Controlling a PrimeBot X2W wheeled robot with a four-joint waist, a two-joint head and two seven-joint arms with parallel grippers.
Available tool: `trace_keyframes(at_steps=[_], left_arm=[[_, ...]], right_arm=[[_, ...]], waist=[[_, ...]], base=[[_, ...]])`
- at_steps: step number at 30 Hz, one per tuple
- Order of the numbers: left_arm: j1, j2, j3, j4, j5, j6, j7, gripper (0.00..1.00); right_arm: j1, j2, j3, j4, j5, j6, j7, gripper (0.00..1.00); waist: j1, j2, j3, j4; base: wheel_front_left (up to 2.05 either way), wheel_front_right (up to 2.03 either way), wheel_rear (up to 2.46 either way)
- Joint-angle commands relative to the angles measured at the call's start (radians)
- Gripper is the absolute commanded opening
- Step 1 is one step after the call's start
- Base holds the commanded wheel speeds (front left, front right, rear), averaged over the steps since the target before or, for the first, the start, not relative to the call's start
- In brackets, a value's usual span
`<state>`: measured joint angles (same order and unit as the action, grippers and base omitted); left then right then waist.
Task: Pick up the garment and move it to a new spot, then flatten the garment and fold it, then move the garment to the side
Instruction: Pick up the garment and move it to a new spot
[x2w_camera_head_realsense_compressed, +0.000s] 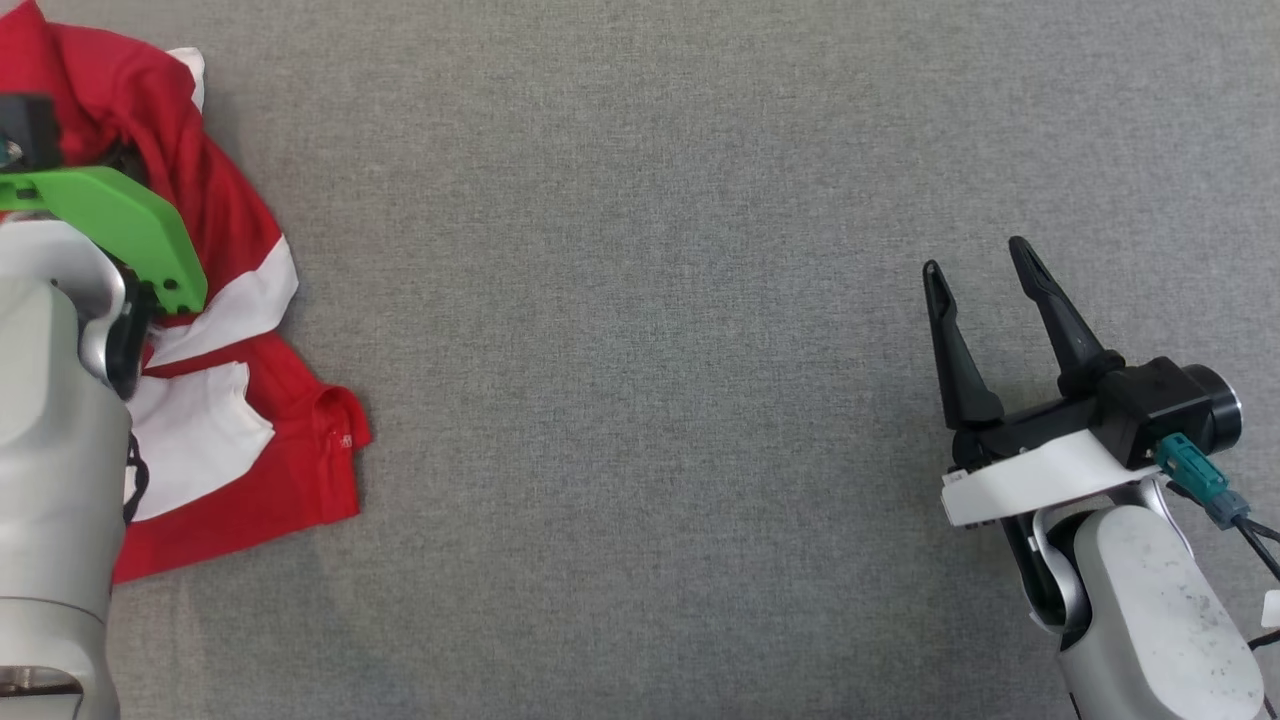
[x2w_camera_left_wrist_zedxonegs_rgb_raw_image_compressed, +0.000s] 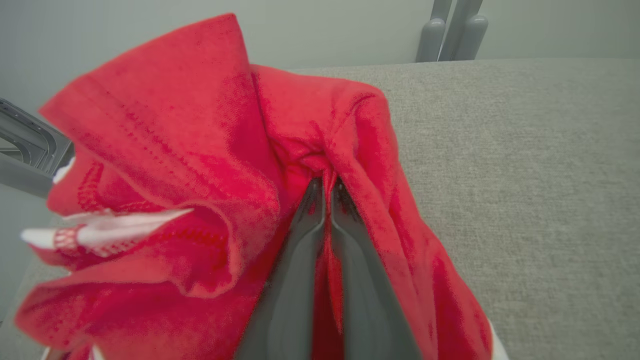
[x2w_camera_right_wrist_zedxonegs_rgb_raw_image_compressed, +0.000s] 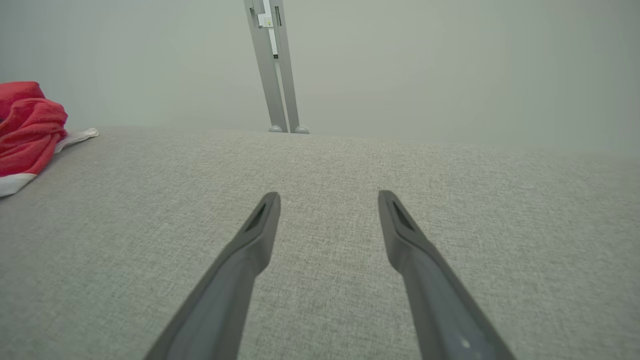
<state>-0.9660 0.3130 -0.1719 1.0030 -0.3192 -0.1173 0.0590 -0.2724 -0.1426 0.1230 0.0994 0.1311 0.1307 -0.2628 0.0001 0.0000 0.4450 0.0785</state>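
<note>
The garment (x2w_camera_head_realsense_compressed: 290, 450), a red-and-white shirt, lies crumpled at the far left of the counter (x2w_camera_head_realsense_compressed: 640, 400). The left fingers (x2w_camera_left_wrist_zedxonegs_rgb_raw_image_compressed: 300, 280) are pinched together on a fold of its red cloth, so the pickup looks only just begun. The right fingers (x2w_camera_head_realsense_compressed: 957, 350) stand wide apart, holding nothing, over the counter well off to the right. Moving, flattening, folding and setting aside all remain.

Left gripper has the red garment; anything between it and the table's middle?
Nothing visible does. The left gripper is shut on the garment, the grey table toward the centre lies bare, and the open right gripper sits far right.
</note>
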Motion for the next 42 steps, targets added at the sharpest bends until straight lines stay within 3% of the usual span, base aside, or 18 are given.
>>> trace_keyframes(at_steps=[1,8,14,19,24,28,31,36,40,41,42], left_arm=[[-0.019,0.022,-0.004,-0.027,-0.013,-0.005,-0.016,0.00],[0.037,0.033,-0.027,-0.288,-0.117,-0.013,-0.007,0.00],[0.181,0.037,-0.081,-0.724,-0.260,-0.014,0.122,0.00],[0.346,-0.026,-0.127,-1.065,-0.383,0.005,0.248,0.00],[0.473,-0.138,-0.204,-1.224,-0.501,0.043,0.303,0.00],[0.524,-0.211,-0.275,-1.173,-0.517,0.063,0.275,0.00],[0.524,-0.235,-0.276,-1.042,-0.523,0.089,0.220,0.00],[0.468,-0.211,-0.224,-0.687,-0.437,0.144,0.100,0.00],[0.419,-0.191,-0.202,-0.426,-0.383,0.160,-0.013,0.00],[0.410,-0.195,-0.202,-0.384,-0.382,0.150,-0.037,0.15],[0.399,-0.199,-0.201,-0.345,-0.378,0.138,-0.078,0.49]], right_arm=[[0.017,0.009,-0.004,0.002,0.012,0.000,-0.003,1.00],[0.067,0.046,-0.021,0.025,0.031,0.000,-0.003,1.00],[0.108,0.067,-0.039,0.030,0.042,0.000,-0.003,1.00],[0.132,0.077,-0.058,0.025,0.044,0.000,-0.003,1.00],[0.146,0.082,-0.085,0.006,0.050,0.000,-0.003,1.00],[0.153,0.089,-0.097,-0.007,0.052,0.000,-0.003,1.00],[0.169,0.090,-0.113,-0.011,0.058,0.000,-0.003,1.00],[0.189,0.092,-0.126,-0.011,0.082,0.000,-0.003,1.00],[0.204,0.092,-0.131,-0.010,0.091,0.000,-0.003,1.00],[0.208,0.092,-0.132,-0.009,0.091,0.000,-0.003,1.00],[0.212,0.092,-0.130,-0.008,0.086,0.000,-0.003,1.00]], waist=[[-0.0001,0.0000,-0.023,0.007],[-0.0001,0.0000,-0.098,0.020],[-0.0001,0.0000,-0.168,-0.005],[-0.0001,0.0000,-0.216,-0.073],[-0.0001,0.0000,-0.238,-0.173],[-0.0001,0.0000,-0.231,-0.269],[-0.0001,0.0000,-0.220,-0.334],[-0.0001,0.0000,-0.200,-0.405],[-0.0001,0.0000,-0.195,-0.413],[-0.0001,0.0000,-0.197,-0.409],[-0.0001,0.0000,-0.201,-0.402]], base=[[0.00,0.00,0.00],[0.00,0.00,0.00],[0.00,0.00,0.00],[0.00,0.00,0.00],[0.00,0.00,0.00],[0.00,0.00,0.00],[0.00,0.00,0.00],[0.00,0.00,0.00],[0.00,0.00,0.00],[0.00,0.00,0.00],[0.00,0.00,0.00]])
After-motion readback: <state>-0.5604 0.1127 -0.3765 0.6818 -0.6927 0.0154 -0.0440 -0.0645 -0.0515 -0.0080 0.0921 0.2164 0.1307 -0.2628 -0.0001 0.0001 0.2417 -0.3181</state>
